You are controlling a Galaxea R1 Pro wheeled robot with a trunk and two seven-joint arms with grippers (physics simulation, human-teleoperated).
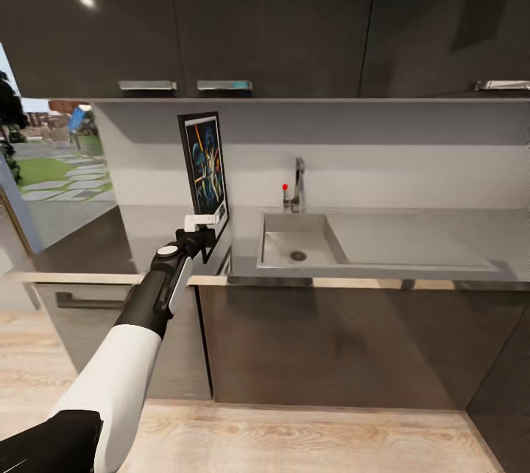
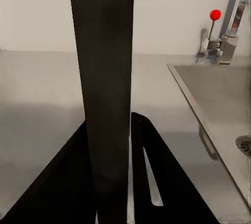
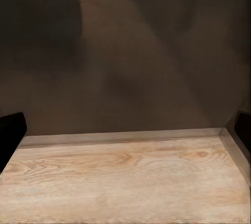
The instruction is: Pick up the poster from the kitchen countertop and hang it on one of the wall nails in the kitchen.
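Observation:
The poster [image 1: 204, 167] stands upright over the kitchen countertop [image 1: 147, 237], just left of the sink, its picture side turned to the right. My left gripper [image 1: 200, 225] is shut on its lower edge. In the left wrist view the poster's dark thin edge [image 2: 104, 77] runs up between the black fingers [image 2: 151, 156] of the left gripper [image 2: 112, 177]. I cannot tell whether the poster's bottom touches the worktop. My right gripper [image 3: 125, 130] hangs low, open, facing a dark cabinet front and the wooden floor.
A steel sink [image 1: 259, 256] with a tap [image 1: 297, 182] and a red-knobbed lever [image 1: 285, 186] lies right of the poster. Dark upper cabinets [image 1: 221, 16] hang low above the grey back wall. A window [image 1: 59, 156] opens at the left. Wooden floor [image 1: 294, 436] lies below.

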